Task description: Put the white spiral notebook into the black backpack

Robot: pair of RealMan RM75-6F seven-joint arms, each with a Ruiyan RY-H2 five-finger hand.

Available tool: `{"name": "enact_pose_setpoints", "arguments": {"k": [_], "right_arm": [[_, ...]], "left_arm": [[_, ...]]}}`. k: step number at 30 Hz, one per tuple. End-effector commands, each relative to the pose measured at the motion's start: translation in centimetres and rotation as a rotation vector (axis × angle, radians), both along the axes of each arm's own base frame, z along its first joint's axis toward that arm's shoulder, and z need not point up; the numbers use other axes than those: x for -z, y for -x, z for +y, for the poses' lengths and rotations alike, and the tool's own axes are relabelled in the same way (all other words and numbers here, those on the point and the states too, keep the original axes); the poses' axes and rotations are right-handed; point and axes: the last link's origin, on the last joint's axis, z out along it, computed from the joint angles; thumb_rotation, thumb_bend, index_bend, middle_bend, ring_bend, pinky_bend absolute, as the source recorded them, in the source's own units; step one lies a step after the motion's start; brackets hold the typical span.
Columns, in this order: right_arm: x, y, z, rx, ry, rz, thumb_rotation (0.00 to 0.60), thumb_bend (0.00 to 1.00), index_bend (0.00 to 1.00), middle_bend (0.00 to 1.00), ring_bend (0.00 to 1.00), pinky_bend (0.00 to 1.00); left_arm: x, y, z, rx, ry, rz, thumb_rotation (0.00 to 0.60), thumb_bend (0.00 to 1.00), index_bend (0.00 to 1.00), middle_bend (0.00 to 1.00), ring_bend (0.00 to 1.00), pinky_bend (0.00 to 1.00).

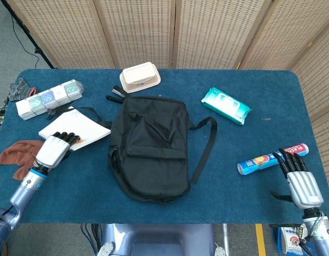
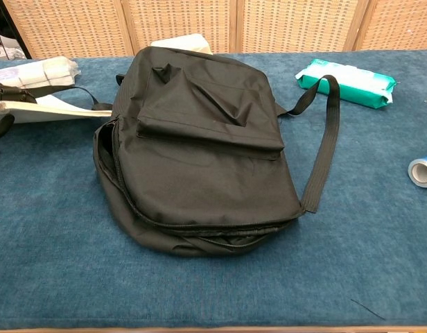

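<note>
White spiral notebook [image 1: 76, 124] lies on the blue table [image 1: 250, 197], just left of the black backpack [image 1: 151, 146], its near edge apparently lifted. Left hand [image 1: 53, 149] grips that near corner, fingers curled over the edge; the grip is hard to make out from the chest view. Backpack lies flat, main zipper gaping along the side. Right hand [image 1: 299, 176] rests empty, fingers extended, beside a blue roll [image 1: 271, 158].

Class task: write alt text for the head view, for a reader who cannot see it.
A black backpack lies mid-table on blue cloth; the robot's left hand rests on a white spiral notebook beside it. The right hand sits open near a blue roll.
</note>
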Motion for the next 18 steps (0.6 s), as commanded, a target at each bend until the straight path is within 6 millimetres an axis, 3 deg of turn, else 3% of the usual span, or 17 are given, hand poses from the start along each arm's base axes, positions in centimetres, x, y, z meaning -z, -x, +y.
{"name": "enact_pose_setpoints", "arguments": {"k": [1,10,18], "right_arm": [[0.3,-0.1,-0.4,0.011,-0.076,-0.049,0.6,0.0,0.01,0.0,0.0,0.0],[1.2,-2.4,-2.4,-0.038,-0.313,-0.13,0.6,0.0,0.07,0.0,0.0,0.0],[4.8,-6.2,-4.6,-0.107,-0.445,-0.199,0.6,0.0,0.12,0.03,0.0,0.09]], "left_arm": [[-0.8,-0.5,0.3,0.028,-0.031,-0.031,0.6,0.66,0.66,0.55,0.45,0.54],[-2.5,-2.7,1.7,0.116,-0.094,-0.067,0.6,0.67,0.66,0.56,0.46,0.55],[-2.8,-3.4,2.2,0.123,-0.092,-0.078,0.6,0.67,0.66,0.56,0.46,0.55]]}}
